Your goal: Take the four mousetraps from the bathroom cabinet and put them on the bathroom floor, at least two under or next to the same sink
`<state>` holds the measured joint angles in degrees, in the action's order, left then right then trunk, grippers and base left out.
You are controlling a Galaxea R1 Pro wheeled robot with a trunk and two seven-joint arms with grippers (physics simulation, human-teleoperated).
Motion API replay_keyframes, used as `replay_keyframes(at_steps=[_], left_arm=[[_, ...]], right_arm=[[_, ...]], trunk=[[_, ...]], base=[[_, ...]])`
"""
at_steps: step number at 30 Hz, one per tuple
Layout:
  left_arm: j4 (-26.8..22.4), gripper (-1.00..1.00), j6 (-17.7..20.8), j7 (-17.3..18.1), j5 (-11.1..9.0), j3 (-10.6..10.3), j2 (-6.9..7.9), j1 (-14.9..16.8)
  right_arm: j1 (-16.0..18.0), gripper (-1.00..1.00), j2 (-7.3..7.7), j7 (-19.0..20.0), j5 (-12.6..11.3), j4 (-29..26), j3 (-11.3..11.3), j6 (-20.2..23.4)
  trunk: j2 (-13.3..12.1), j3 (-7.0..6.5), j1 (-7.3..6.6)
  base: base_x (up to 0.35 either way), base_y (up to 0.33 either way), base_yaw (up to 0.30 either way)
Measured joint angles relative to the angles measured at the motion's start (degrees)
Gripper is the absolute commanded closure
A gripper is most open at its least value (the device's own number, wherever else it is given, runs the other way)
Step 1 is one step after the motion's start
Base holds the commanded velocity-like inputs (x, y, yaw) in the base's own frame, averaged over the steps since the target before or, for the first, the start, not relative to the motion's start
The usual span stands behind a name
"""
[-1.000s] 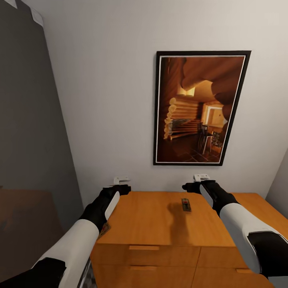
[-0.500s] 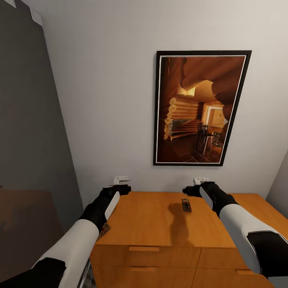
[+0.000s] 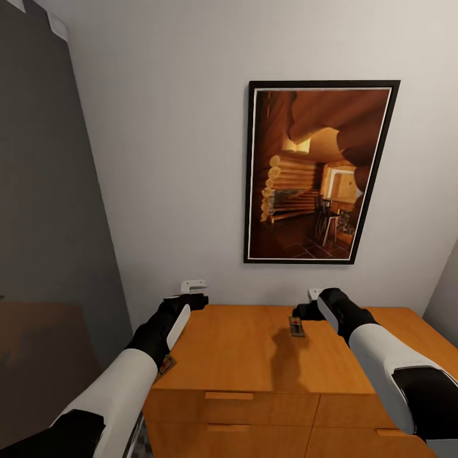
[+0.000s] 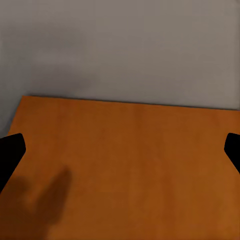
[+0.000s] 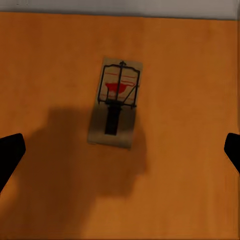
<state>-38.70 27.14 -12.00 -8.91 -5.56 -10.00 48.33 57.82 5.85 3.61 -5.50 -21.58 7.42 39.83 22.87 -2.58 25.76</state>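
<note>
Two jaws spread wide, empty | right gripper [image 3: 310, 304] above mousetrap [image 5: 116, 102] lying flat on cabinet [image 3: 242, 350] worktop | left gripper [image 3: 193, 291] over bare wood | trap likely light, stiff, thin: pinch board's long edges, avoid wire.

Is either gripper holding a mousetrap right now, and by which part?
Nothing is held. The right gripper is open above a mousetrap lying flat on the cabinet top. The left gripper is open over bare wood.
</note>
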Motion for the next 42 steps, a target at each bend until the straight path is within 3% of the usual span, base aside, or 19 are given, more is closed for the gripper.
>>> replay_keyframes(at_steps=[10, 27, 42], left_arm=[[0.0, -1.00, 0.0, 0.0, 0.0, 0.0, 0.00, 0.0], [0.1, -1.00, 0.0, 0.0, 0.0, 0.0, 0.00, 0.0], [0.0, -1.00, 0.0, 0.0, 0.0, 0.0, 0.00, 0.0]], right_arm=[[0.0, -1.00, 0.04, 0.2, -0.1, 0.3, 0.1, -4.7], [0.0, -1.00, 0.03, 0.6, -0.3, 0.2, -0.2, -5.0], [0.1, -1.00, 0.00, 0.6, -0.5, -0.7, -0.4, 3.2]], trunk=[[0.0, 0.00, 0.00], [0.0, 0.00, 0.00], [0.0, 0.00, 0.00]], base=[[0.000, 0.000, 0.000], [0.000, 0.000, 0.000], [0.000, 0.000, 0.000]])
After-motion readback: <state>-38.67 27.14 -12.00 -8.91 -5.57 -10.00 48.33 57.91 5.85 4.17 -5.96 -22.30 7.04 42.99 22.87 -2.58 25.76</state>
